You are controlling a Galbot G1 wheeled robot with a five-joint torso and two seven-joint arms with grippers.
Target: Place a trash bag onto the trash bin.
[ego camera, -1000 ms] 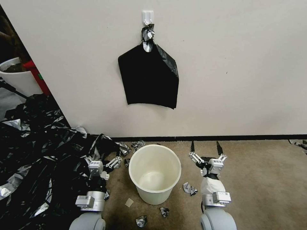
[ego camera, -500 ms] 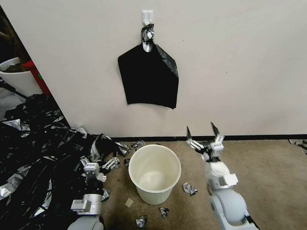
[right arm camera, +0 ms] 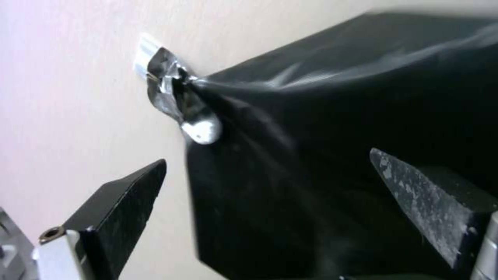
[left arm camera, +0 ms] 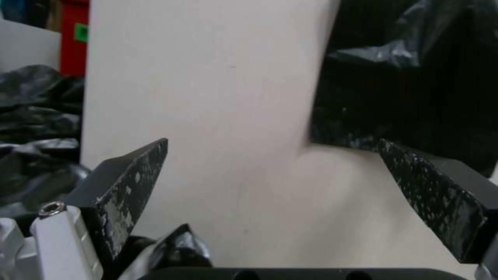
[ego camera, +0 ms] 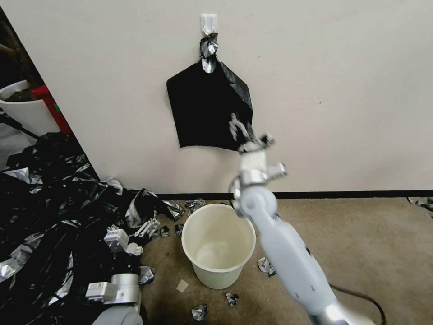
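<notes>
Right gripper (ego camera: 243, 131) is raised on an extended arm, at the lower right corner of the black bundle (ego camera: 208, 110) that hangs flat on the wall (ego camera: 338, 90) from a white hook (ego camera: 208, 22). Fingers spread wide, nothing between them. In the right wrist view (right arm camera: 264, 186) both black fingers (right arm camera: 122, 198) frame the bundle, its silvery knotted top (right arm camera: 179, 101) up ahead at the hook (right arm camera: 142, 54); I can't tell if the tips touch the plastic.

Left gripper (ego camera: 133, 232) is in the air, well above the floor, left of the bin (ego camera: 218, 243), at the edge of the big heap (ego camera: 49, 207) of black shiny plastic. Fingers apart, empty. Left wrist view (left arm camera: 270, 182): wall straight ahead between the fingers, the bundle's lower edge (left arm camera: 415, 97) up beyond one fingertip.

Bin stands upright on the carpet (ego camera: 370, 243) below the right gripper, near the arm's elbow, nothing inside, no bag on its rim. Small foil-black scraps (ego camera: 267, 266) lie on the carpet around its base.

Can't pick out a single loose trash bag; neither gripper holds one.
</notes>
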